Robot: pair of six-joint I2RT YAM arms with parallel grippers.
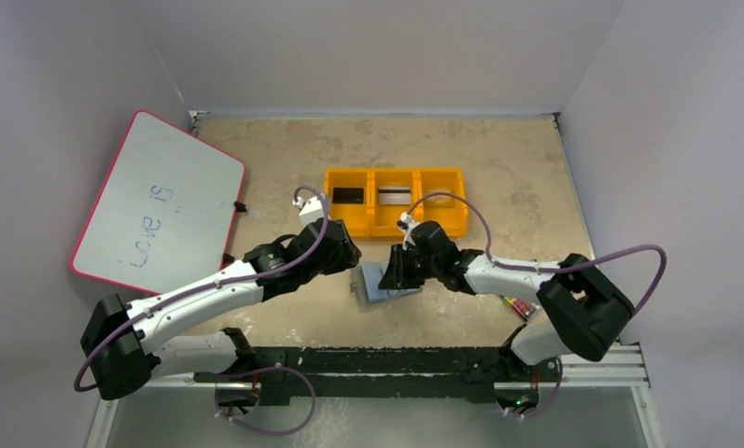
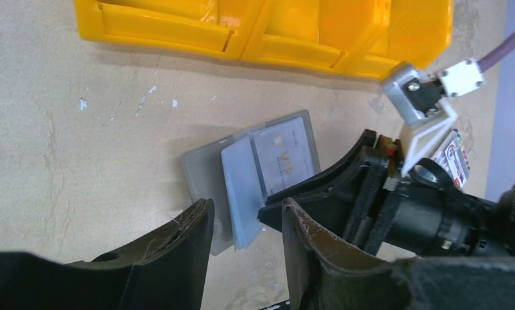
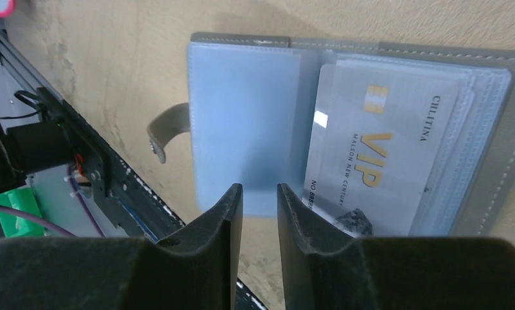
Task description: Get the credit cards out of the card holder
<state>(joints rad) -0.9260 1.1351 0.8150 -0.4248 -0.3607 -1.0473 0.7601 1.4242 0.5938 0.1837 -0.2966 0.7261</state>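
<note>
The card holder lies open on the table between my two grippers, dark grey outside, pale blue-grey inside. In the right wrist view the holder holds a silver-white card with gold "VIP" lettering in its right pocket, and its snap tab sticks out at the left. My left gripper is open and empty, its jaws well above the table. My right gripper is narrowly open over the blue leaf, with nothing between the jaws. A black card and a striped silver card lie in the bin.
The yellow three-part bin tray stands just behind the holder; its right compartment seems to hold a pale card. A pink-rimmed whiteboard leans at the left. A pack of crayons lies by the right arm.
</note>
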